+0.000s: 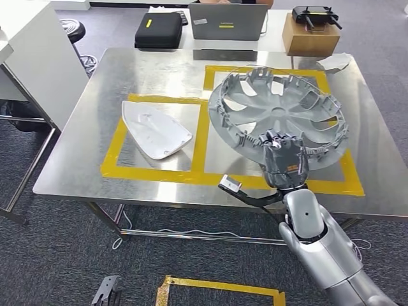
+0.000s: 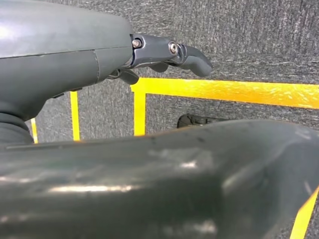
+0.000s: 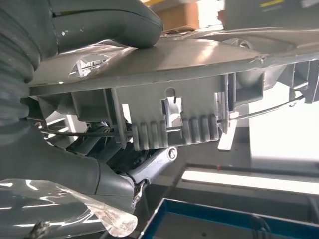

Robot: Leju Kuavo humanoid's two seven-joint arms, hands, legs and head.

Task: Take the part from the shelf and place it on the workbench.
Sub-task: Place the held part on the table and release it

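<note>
A large grey wheel cover (image 1: 269, 108) sits tilted over the right yellow-taped square of the steel workbench (image 1: 144, 70). My right hand (image 1: 285, 159) grips its near rim. In the right wrist view the thumb (image 3: 112, 20) lies on one face of the wheel cover's rim (image 3: 169, 64), and the dark fingers (image 3: 150, 162) curl under its ribbed clips. My left hand (image 2: 112, 50) hangs over grey carpet with its fingers (image 2: 192, 57) stretched out and nothing in them.
A white curved panel (image 1: 153, 131) lies in the left taped square. Behind the bench are a black case (image 1: 157, 30), a laptop (image 1: 227, 22) and a cardboard box (image 1: 310, 37). A white board (image 1: 43, 57) leans at the left. Yellow tape (image 1: 221, 287) marks the floor.
</note>
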